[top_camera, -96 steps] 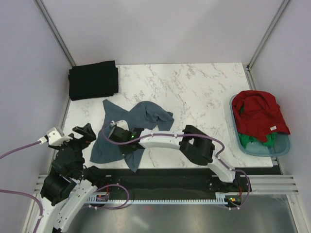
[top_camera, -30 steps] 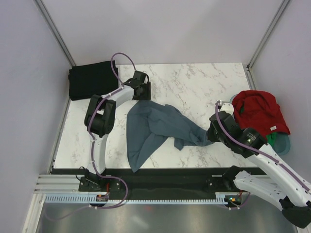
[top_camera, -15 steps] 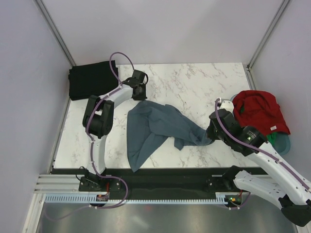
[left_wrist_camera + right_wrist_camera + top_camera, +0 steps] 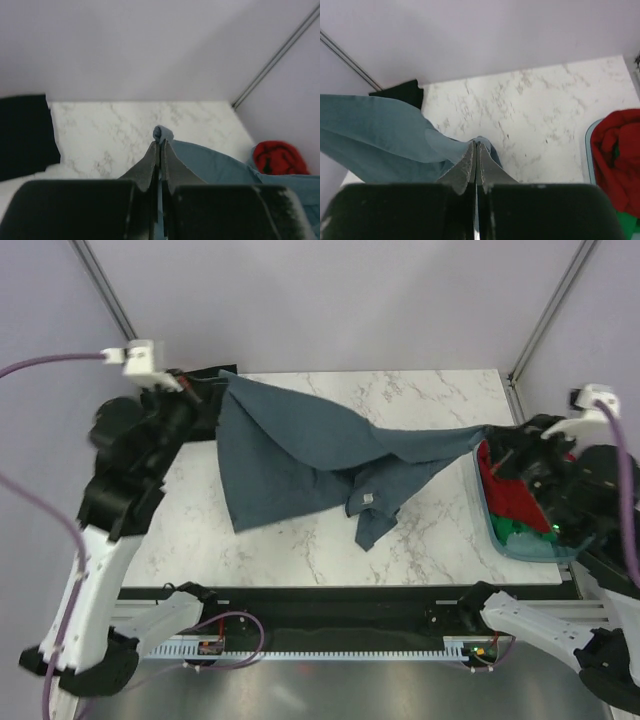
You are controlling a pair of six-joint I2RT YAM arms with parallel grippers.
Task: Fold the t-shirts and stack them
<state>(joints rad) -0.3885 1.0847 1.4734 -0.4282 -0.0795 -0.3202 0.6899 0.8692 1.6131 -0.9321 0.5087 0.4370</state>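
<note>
Both arms have swung up and apart since half a second back, and the grey tee (image 4: pixel 300 455), then bunched low between them, is now spread wide. Worktop (image 4: pixel 420 400): hard, smooth, white marble pattern. Grey tee: thin matte knit strung as a sagging sheet over the worktop's middle, top edge drawn near taut from far left across to the tub (image 4: pixel 482 502). The lower part drapes in loose folds; whether it touches the worktop, cannot tell. Left fingers (image 4: pixel 160 150) are pressed together on one corner, a small nub of cloth poking past the tips; right fingers (image 4: pixel 476 150) are likewise clamped on the opposite corner. Judgement: light, limp cloth with no stiffness, so it will droop wherever unsupported. It is best taken at corners or seam edges, and a thin pinch could slip under pull. Black tee (image 4: pixel 22 135): flat folded slab at the far left corner. Tub: pale plastic, rounded rim, at the right edge. Red tee (image 4: pixel 510 490) is heaped inside, with the green tee (image 4: pixel 515 530) showing beneath. A small pale label (image 4: pixel 368 499) sits on the grey tee.
</note>
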